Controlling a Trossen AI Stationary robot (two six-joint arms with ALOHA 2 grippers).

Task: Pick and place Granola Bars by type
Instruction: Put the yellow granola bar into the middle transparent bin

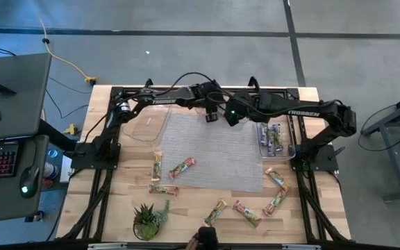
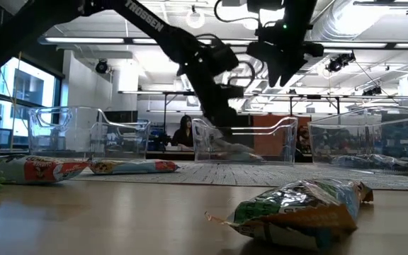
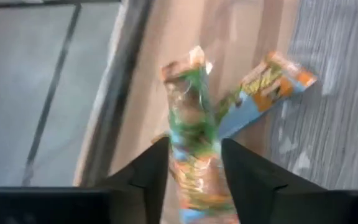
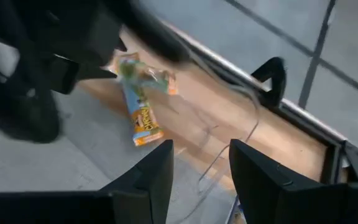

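Observation:
My left gripper (image 1: pixel 211 117) is at the table's far middle, reaching down into the middle clear tub (image 2: pixel 243 142). It is opening to let go of a green-orange granola bar (image 3: pixel 194 130). A second bar, blue and orange, lies flat just below it, beside the grey mat's far edge. My right gripper (image 1: pixel 232 117) hangs open and empty right beside it, higher up (image 2: pixel 282 71). Its wrist view shows the green-orange bar (image 4: pixel 138 71) and the lying bar (image 4: pixel 143 118). Blue-purple bars lie in the right tub (image 1: pixel 276 139). My left gripper is releasing the green-orange bar from between its two fingers (image 3: pixel 157 165), on the bar's long sides (image 3: pixel 197 168). The fingers point down, from above. The bar's free end (image 3: pixel 188 65) sticks out below the fingertips, just over the lying bar. Whether the two bars touch, I cannot tell.
Several loose bars lie on the near half of the table (image 1: pixel 164 189) (image 1: pixel 246 212) (image 1: pixel 276 179), and one on the grey mat (image 1: pixel 182 167). A small potted plant (image 1: pixel 146 219) stands at the near left. A third clear tub (image 2: pixel 83 131) stands at the far left.

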